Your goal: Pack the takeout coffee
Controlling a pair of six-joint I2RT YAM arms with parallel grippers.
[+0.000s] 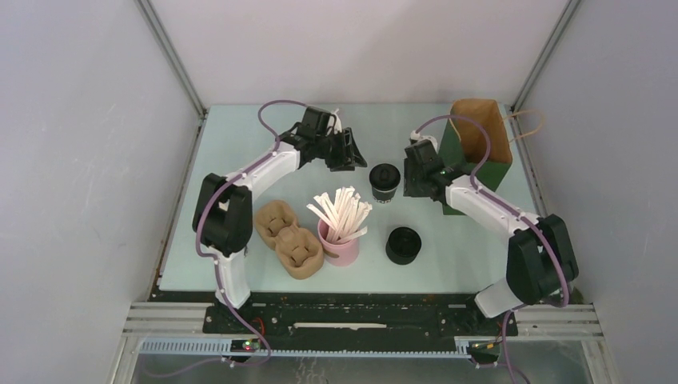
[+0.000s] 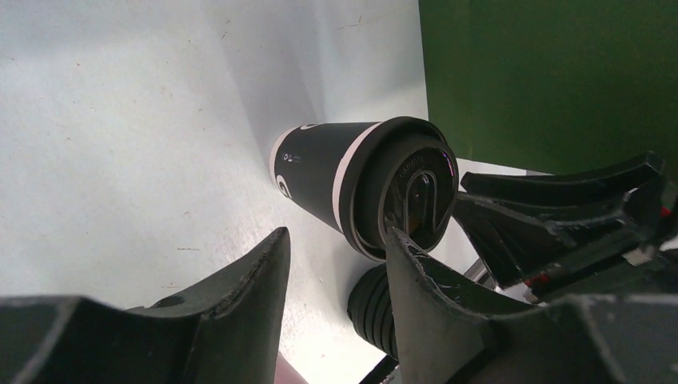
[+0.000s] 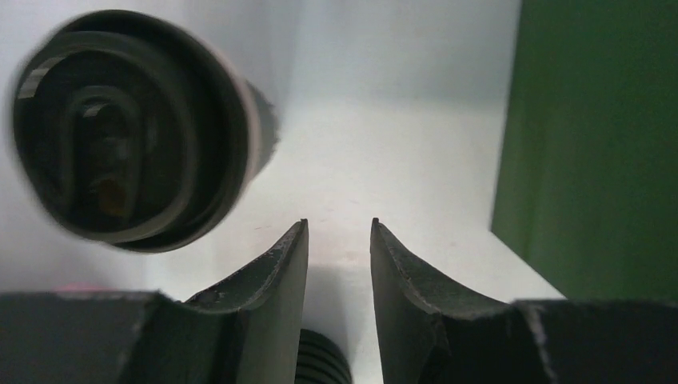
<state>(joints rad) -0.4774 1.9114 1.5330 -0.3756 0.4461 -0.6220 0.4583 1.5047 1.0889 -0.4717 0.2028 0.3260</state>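
The takeout coffee [image 1: 384, 182], a small black cup under a round black lid, stands upright on the table between my two grippers. My left gripper [image 1: 354, 160] is just to its left and open, touching nothing. In the left wrist view the coffee [image 2: 352, 180] lies beyond the left gripper [image 2: 336, 236], whose gap shows bare table and part of a stack of black lids. My right gripper [image 1: 414, 178] is close on the cup's right. In the right wrist view the right gripper [image 3: 339, 224] is open and empty, with the coffee's lid [image 3: 120, 128] off to its upper left.
An open green paper bag [image 1: 480, 148] stands at the back right, behind the right arm. A squat stack of black lids [image 1: 402, 245], a pink holder of wooden sticks [image 1: 340, 240] and a brown pulp cup carrier [image 1: 288, 236] sit nearer the front.
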